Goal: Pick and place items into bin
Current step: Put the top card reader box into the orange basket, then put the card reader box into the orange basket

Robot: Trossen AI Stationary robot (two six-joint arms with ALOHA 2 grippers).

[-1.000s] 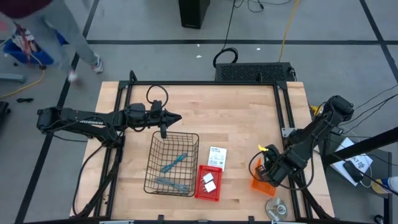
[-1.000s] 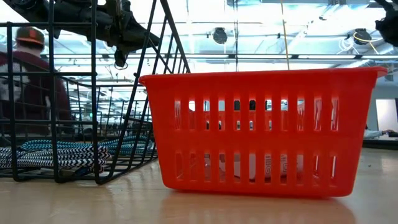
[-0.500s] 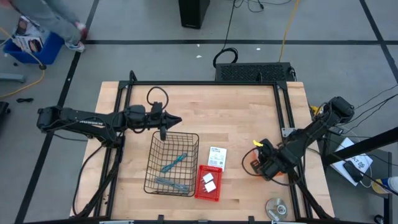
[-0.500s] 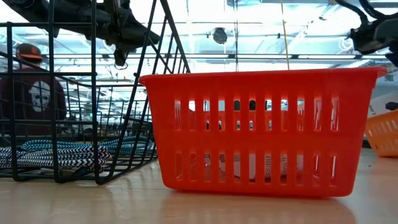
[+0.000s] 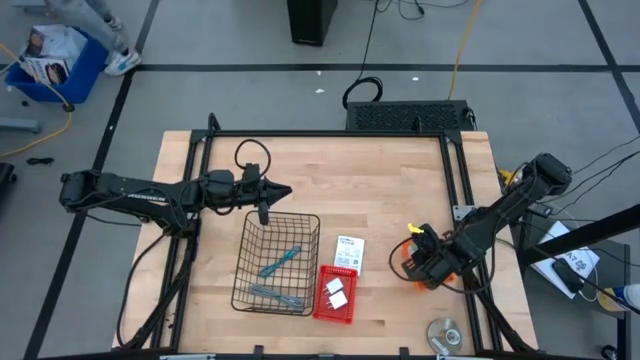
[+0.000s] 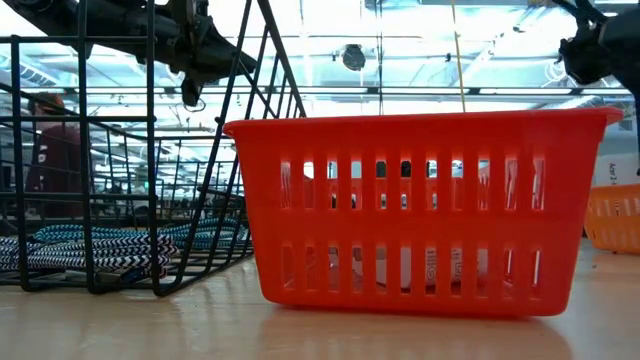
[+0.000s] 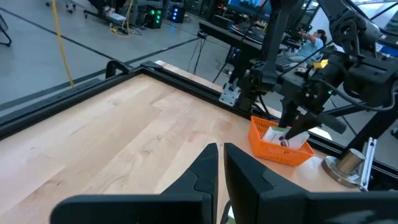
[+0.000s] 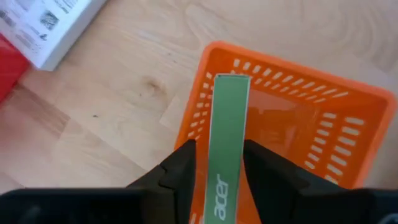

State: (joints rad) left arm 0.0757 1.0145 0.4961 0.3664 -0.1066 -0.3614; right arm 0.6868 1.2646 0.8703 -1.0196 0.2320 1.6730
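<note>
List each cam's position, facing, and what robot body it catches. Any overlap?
High: overhead, straight down; both arms, wire basket, red bin.
Low: table height, level across; red bin fills it.
Left wrist: past shut left gripper toward the orange bin.
Right wrist: right gripper open around a green-edged box in the orange bin.
Shared: both wrist views see the orange bin.

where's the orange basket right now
In the high view the orange basket sits on the table's right side, under the right gripper, right of the white card and above the silver disc.

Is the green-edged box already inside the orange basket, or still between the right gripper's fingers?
Inside the basket: the green-edged box stands in the orange basket, with the right gripper's fingers open around it.
</note>
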